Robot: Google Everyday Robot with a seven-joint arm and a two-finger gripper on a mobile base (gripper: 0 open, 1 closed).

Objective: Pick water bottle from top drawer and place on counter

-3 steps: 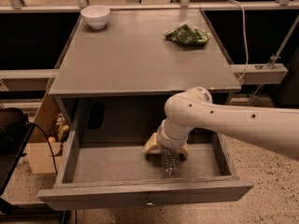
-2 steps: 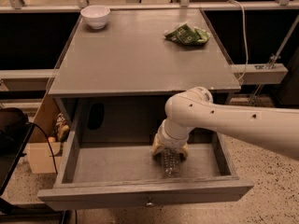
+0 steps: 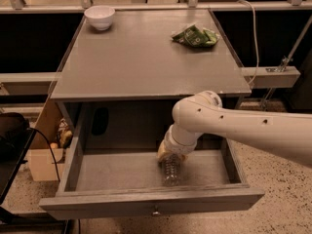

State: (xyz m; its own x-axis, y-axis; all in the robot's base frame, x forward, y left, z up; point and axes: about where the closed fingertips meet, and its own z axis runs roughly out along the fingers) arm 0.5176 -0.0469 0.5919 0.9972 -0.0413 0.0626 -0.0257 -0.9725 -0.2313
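Observation:
The top drawer (image 3: 97, 169) stands pulled open below the counter (image 3: 141, 57), with its small knob (image 3: 155, 211) on the front panel. The water bottle (image 3: 170, 172), clear and ribbed, lies inside the drawer near the front, pointing towards me. My gripper (image 3: 170, 156) reaches down into the drawer at the end of the white arm. Its tan fingers (image 3: 162, 152) are closed around the bottle's far end. The bottle's cap and label are hidden under the gripper.
A white bowl (image 3: 99, 16) sits at the counter's back left corner. A green crumpled bag (image 3: 194, 36) lies at the back right. A cardboard box (image 3: 41, 152) and a dark cable stand left of the cabinet. A white shelf (image 3: 270, 75) lies to the right.
The tan fingers have drawn inward around the bottle's end. The arm has hardly moved, and the bottle has shifted a little left.

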